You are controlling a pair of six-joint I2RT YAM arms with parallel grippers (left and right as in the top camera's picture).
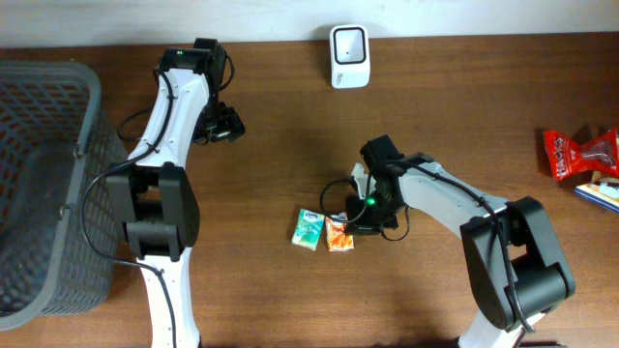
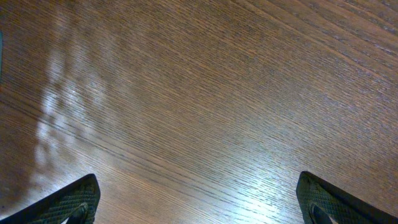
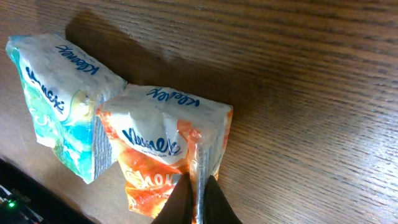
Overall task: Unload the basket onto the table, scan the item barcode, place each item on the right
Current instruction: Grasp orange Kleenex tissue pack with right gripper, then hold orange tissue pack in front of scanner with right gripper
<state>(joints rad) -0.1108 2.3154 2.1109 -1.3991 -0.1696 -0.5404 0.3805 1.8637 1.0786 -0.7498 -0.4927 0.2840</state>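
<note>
An orange Kleenex tissue pack (image 3: 161, 149) lies on the wooden table, also seen from overhead as the orange pack (image 1: 338, 235). My right gripper (image 3: 198, 202) is shut on the pack's thin end seam, the film pinched between its dark fingers; from above the right gripper (image 1: 360, 225) sits just right of the pack. A green Kleenex pack (image 3: 59, 106) lies touching it on the left, seen from overhead as the green pack (image 1: 309, 228). The white barcode scanner (image 1: 348, 56) stands at the table's far edge. My left gripper (image 2: 199, 205) hangs open over bare wood, far left near the basket.
A grey mesh basket (image 1: 44, 184) fills the left side. A red snack bag (image 1: 578, 153) and a blue item (image 1: 600, 193) lie at the right edge. The left arm (image 1: 169, 126) stretches along the basket's right side.
</note>
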